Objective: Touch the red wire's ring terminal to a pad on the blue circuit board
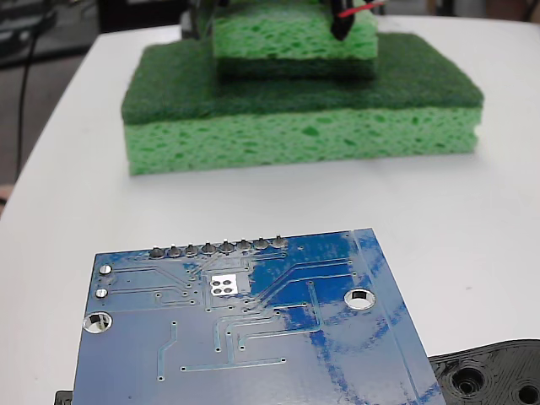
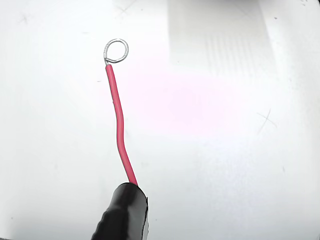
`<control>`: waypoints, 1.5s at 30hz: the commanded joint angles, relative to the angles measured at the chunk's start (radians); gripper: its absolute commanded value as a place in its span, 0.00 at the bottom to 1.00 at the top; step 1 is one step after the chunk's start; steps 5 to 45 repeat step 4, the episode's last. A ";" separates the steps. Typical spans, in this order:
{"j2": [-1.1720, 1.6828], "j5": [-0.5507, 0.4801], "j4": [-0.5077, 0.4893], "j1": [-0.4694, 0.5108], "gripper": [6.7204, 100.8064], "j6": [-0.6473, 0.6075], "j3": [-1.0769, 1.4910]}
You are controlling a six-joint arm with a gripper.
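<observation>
The blue circuit board (image 1: 253,337) lies in the near foreground of the fixed view, with its silvery square pad (image 1: 226,283) just below a row of solder joints. Far behind it, at the top edge, my black gripper (image 1: 340,28) hangs in front of the upper sponge, with a bit of red wire (image 1: 361,9) beside it. In the wrist view the gripper (image 2: 126,202) is shut on the red wire (image 2: 119,125), which curves up to the ring terminal (image 2: 116,51). The ring hangs over bare white table; the board is out of this view.
Two stacked green sponges (image 1: 304,110) stand at the back of the white table (image 1: 76,211). A black plastic part with holes (image 1: 494,375) lies right of the board's near corner. Bare table separates the sponges from the board.
</observation>
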 commanded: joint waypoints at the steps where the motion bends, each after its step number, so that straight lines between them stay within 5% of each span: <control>1: 0.002 -0.002 -0.003 0.000 0.99 0.000 -0.005; 45: 0.002 -0.002 -0.003 0.000 0.99 0.000 -0.005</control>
